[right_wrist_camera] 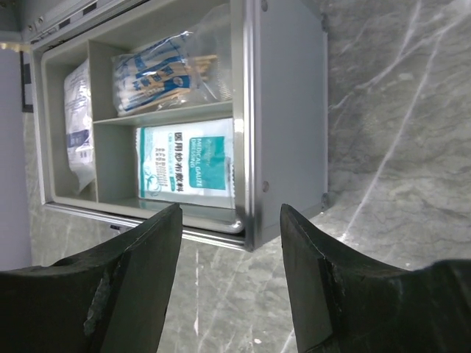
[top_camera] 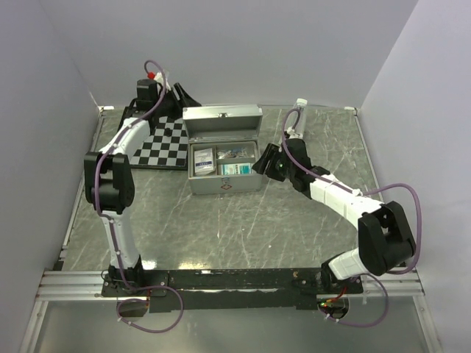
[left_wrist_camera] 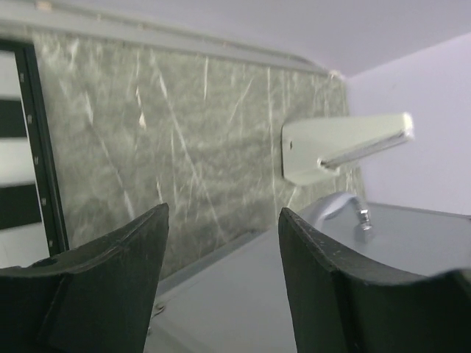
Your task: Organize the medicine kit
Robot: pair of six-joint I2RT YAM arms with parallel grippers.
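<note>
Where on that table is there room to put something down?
The widest bare patch is the grey marbled tabletop between the open silver aluminium case and the arms' bases. Crowded: the back left, where the black-and-white checkered mat sits beside the case, and the case's packet-filled compartments.

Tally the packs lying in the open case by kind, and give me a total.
Teal gauze pack: 1
Swab-stick pack: 1
White pack, contents unclear: 1
Total: 3, all inside the medicine kit
</note>
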